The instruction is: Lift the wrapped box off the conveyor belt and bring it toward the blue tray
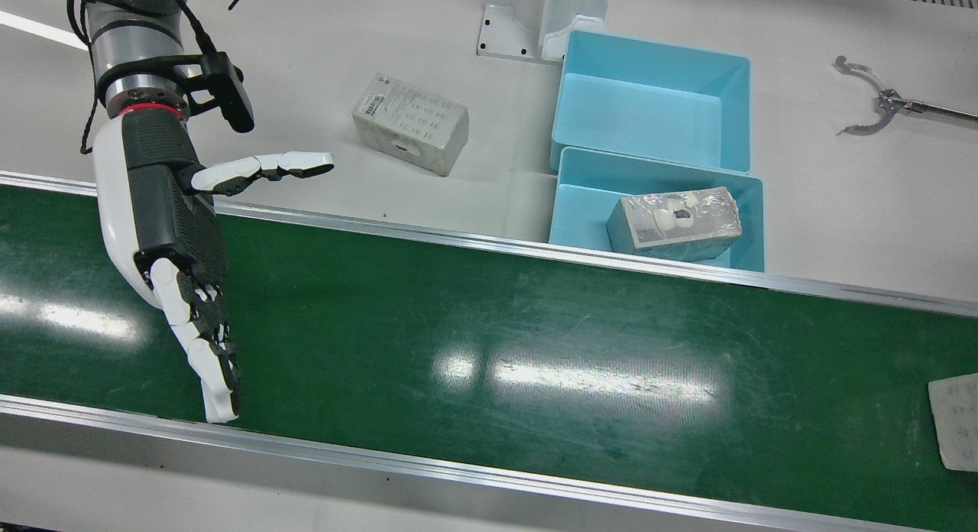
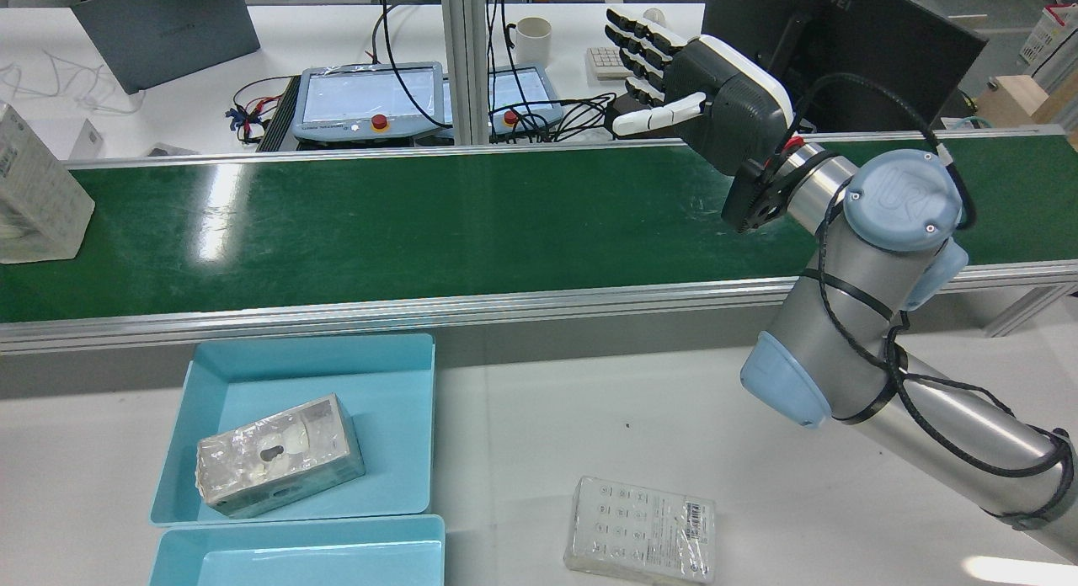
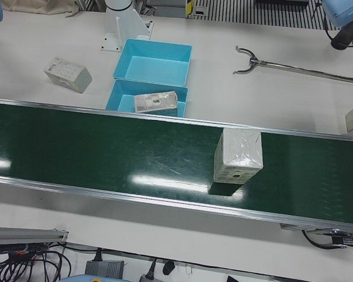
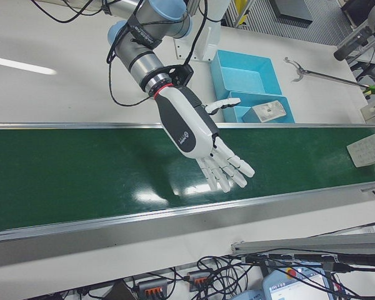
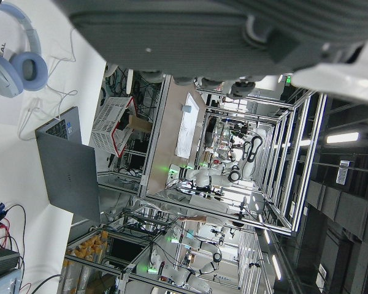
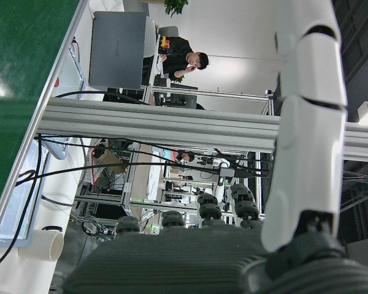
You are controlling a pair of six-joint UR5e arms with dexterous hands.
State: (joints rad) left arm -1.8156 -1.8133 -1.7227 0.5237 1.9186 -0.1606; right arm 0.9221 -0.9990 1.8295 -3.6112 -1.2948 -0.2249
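Note:
A wrapped box [image 3: 238, 155] stands upright on the green conveyor belt [image 1: 489, 341], at the end on my left arm's side. It also shows at the edge of the front view [image 1: 955, 421] and of the rear view [image 2: 34, 190]. My right hand [image 1: 179, 249] is open and empty, fingers spread, above the other end of the belt, far from the box; it also shows in the right-front view [image 4: 203, 140]. Two blue trays sit beside the belt; the nearer tray [image 1: 584, 207] holds another wrapped box [image 1: 676, 226]. My left hand [image 5: 233, 37] shows its palm, fingertips and part of its thumb, and holds nothing.
A third wrapped box [image 1: 410, 123] lies on the white table between my right arm and the trays. A metal grabber tool [image 1: 879, 100] lies on the table beyond the trays. The farther blue tray [image 1: 649, 104] has nothing in it. Screens and cables stand behind the belt [image 2: 370, 98].

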